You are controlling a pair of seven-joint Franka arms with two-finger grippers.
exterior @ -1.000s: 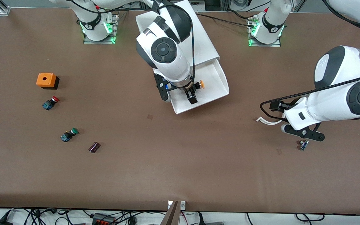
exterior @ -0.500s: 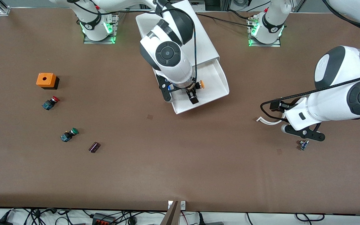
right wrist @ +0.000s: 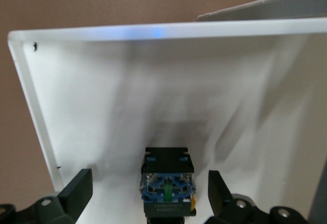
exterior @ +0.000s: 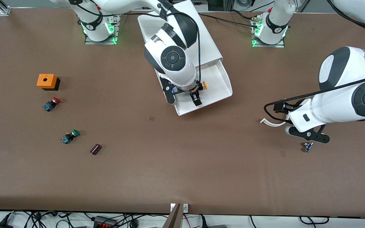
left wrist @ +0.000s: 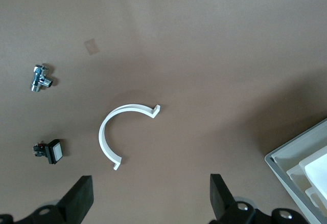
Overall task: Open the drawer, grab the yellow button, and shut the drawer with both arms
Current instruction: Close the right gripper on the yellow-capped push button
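Upper centre of the front view, the right gripper (exterior: 196, 95) hangs fingers apart in the pulled-out drawer (exterior: 223, 83) – straddling the button (right wrist: 168, 188) for a grasp – while the left gripper (left wrist: 148, 201), waiting spread, hovers over a white clip (left wrist: 122, 132).

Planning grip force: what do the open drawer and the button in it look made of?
The drawer looks like thin white plastic: smooth, faintly glossy walls, with a bluish glint on its rim. The button seems moulded plastic, an orange-yellow cap on a black body with blue parts; any metal inside cannot be told.
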